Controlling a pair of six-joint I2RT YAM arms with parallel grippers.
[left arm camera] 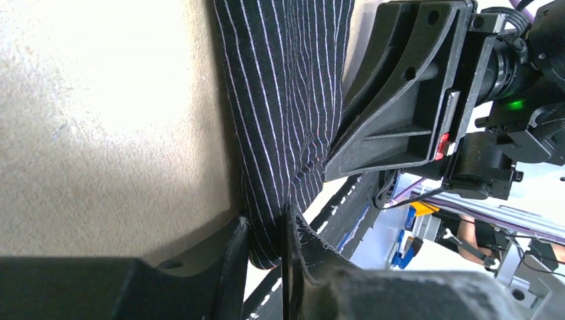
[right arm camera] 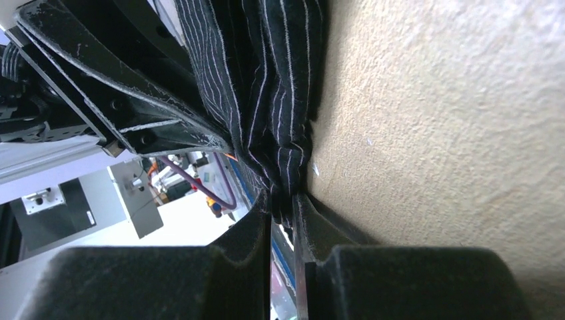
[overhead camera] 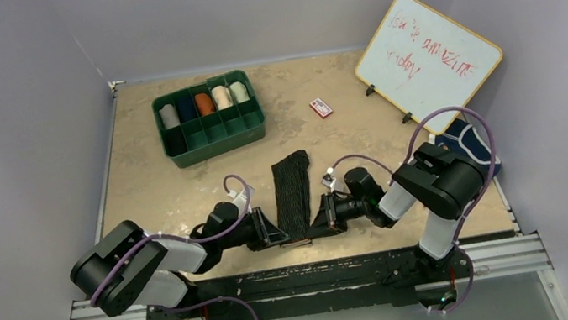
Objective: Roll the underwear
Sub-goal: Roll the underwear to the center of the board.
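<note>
The black ribbed underwear (overhead camera: 293, 193) lies folded into a long narrow strip down the middle of the table. My left gripper (overhead camera: 282, 237) is shut on its near left corner; the left wrist view shows the striped cloth (left arm camera: 286, 100) pinched between the fingers (left arm camera: 234, 250). My right gripper (overhead camera: 318, 229) is shut on the near right corner, the cloth (right arm camera: 266, 87) bunched between its fingers (right arm camera: 313, 223). The navy blue underwear (overhead camera: 470, 147) with white edging lies at the right table edge, partly hidden behind the right arm.
A green compartment tray (overhead camera: 210, 117) with several rolled cloths stands at the back left. A small red-and-white card (overhead camera: 321, 108) lies at the back centre. A whiteboard (overhead camera: 428, 60) leans at the back right. The table's near edge and metal rail (overhead camera: 308, 284) run just in front of the grippers.
</note>
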